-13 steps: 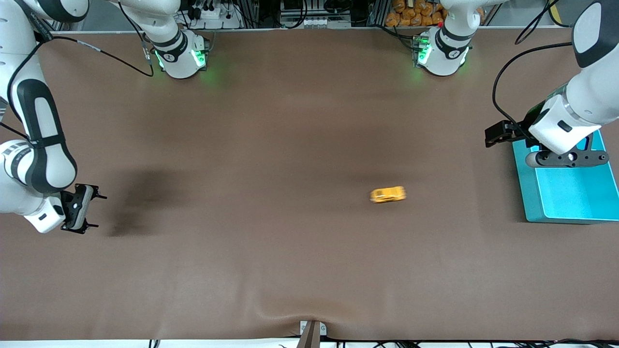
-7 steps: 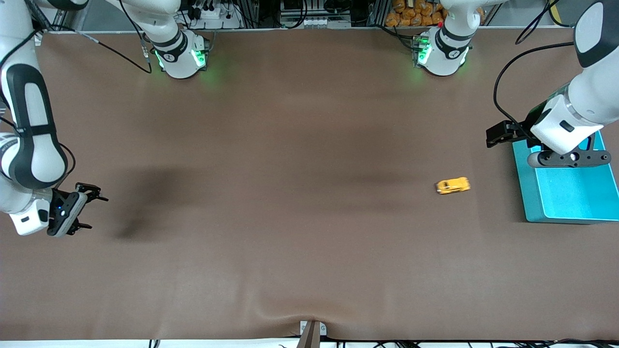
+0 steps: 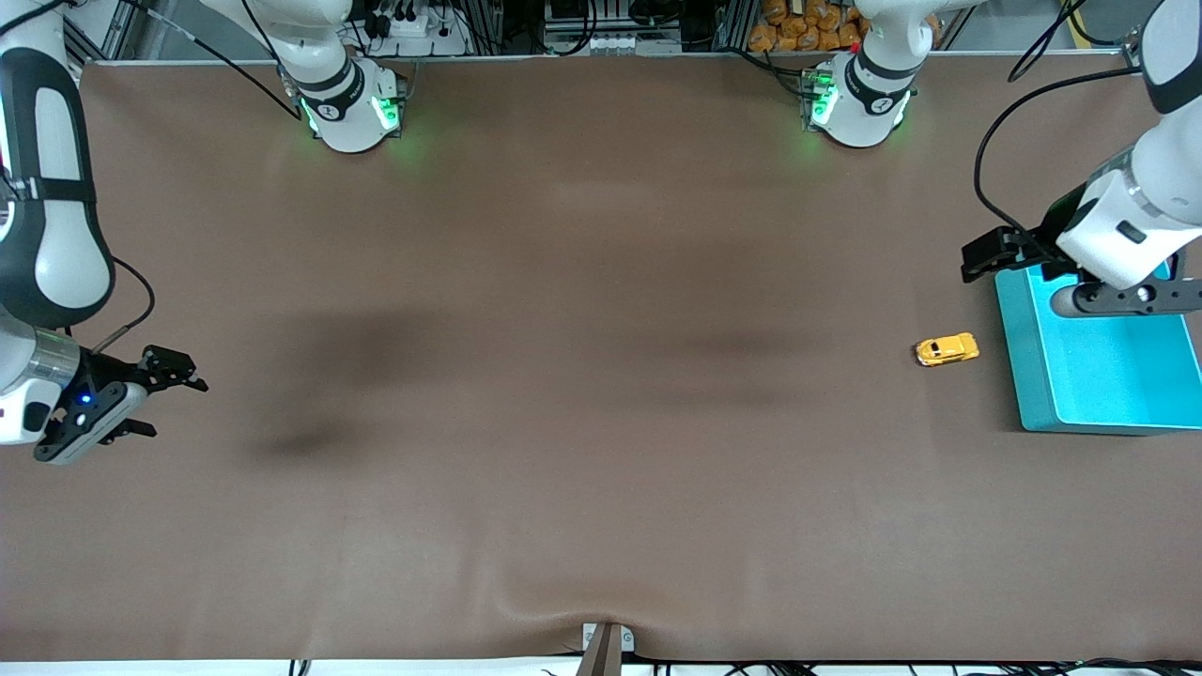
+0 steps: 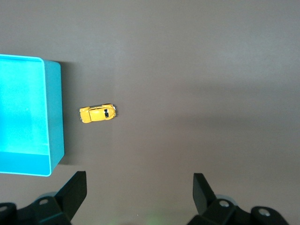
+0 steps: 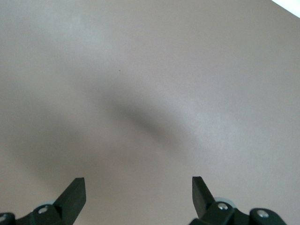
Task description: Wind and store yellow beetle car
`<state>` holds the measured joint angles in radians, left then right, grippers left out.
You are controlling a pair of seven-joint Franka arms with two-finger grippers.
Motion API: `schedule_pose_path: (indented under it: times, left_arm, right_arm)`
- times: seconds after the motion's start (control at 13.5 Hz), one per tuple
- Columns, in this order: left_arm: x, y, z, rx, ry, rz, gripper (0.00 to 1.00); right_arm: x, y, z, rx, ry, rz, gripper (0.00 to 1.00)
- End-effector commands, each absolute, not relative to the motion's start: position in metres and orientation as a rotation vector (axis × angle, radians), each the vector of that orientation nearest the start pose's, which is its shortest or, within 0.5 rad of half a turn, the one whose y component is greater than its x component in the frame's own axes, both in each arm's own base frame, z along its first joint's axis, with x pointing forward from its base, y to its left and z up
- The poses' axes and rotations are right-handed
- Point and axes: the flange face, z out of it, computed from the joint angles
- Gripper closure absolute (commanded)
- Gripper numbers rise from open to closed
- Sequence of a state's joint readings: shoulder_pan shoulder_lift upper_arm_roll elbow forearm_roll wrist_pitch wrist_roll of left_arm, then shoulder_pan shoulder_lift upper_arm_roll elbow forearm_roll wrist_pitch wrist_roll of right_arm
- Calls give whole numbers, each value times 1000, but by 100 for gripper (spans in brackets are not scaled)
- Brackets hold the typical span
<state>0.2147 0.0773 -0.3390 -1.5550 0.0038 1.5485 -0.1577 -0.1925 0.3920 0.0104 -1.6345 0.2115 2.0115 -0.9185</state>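
At middle right of the front view, the yellow beetle car [image 3: 947,350] sits just beside the teal bin [image 3: 1025,376], left gripper [image 3: 1122,296] spread high up near the bin; right gripper [image 3: 141,399] rises and turns, fingers apart, at far left.

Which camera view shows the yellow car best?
The left wrist view: the car appears largest there, seen from above with its dark windows visible, beside the teal bin. The front view shows it smaller, on the table near the bin. The right wrist view shows only bare table, no car.
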Motion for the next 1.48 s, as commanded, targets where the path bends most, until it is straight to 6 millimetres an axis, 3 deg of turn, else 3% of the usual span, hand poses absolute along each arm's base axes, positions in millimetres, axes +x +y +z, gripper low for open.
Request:
schedule_pose_path:
  times: [0.0,0.3,0.52,0.67,0.89,0.96,1.04,1.26,1.41]
  left_arm:
    - [552,-52,608,-3119,-89,141,0]
    - [527,-29,641,-3100,-129,123,0]
    - [524,-23,634,-3089,-238,148,0]
    - [521,-21,622,-3024,-549,173,0]
    - [526,-16,578,-2845,-1076,187,0]
    - [528,-7,560,-2800,-1172,203,0]
    - [531,15,541,-2759,-1271,206,0]
    - [547,34,460,-2622,-1422,289,0]
    - [554,44,424,-2493,-1624,305,0]
  right_arm:
    - [651,-94,437,-2865,-688,-97,0]
    - [624,-85,509,-2973,-395,-72,0]
    - [599,-57,567,-3047,-183,48,0]
    - [590,-43,597,-3105,-117,88,0]
    - [577,-43,630,-3125,-123,29,0]
    - [576,-44,634,-3137,-116,19,0]
    - [574,-44,634,-3138,-113,29,0]
    - [558,-43,632,-3125,-65,179,0]
    - [551,-41,632,-3115,67,243,0]
